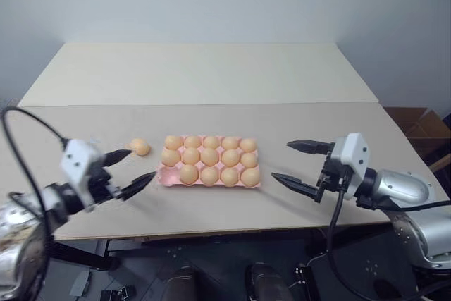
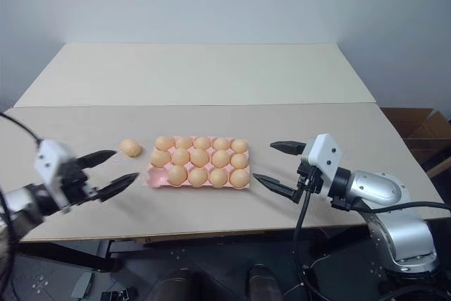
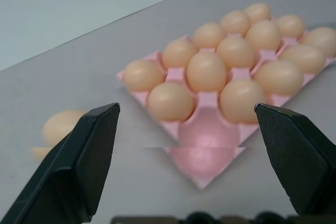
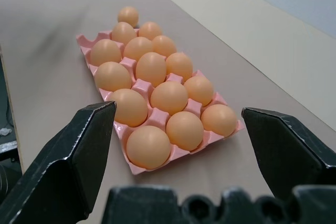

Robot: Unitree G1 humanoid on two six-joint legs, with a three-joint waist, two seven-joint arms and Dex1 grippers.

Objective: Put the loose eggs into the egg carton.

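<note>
From the head camera, 1 pink egg carton (image 1: 209, 162) lies flat on the counter (image 1: 211, 75), between the 2 grippers. It has 15 cups: 14 hold eggs, and 1 cup, the near-left corner, is empty. 1 loose egg (image 1: 140, 147) sits on the counter just beside the carton's far-left corner, apart from it. The left gripper (image 1: 133, 169) hovers near the carton's left edge, pointing toward it, fingers wide apart and holding nothing. The right gripper (image 1: 297, 163) hangs to the carton's right, pointing left, fingers spread wide and empty.

In the left wrist view, the 2 black fingers (image 3: 84, 156) frame the carton's empty corner cup (image 3: 207, 142), with the loose egg off to one side.

In the right wrist view, the spread fingers (image 4: 79, 156) frame the carton lengthwise, with the loose egg beyond its far end.
</note>
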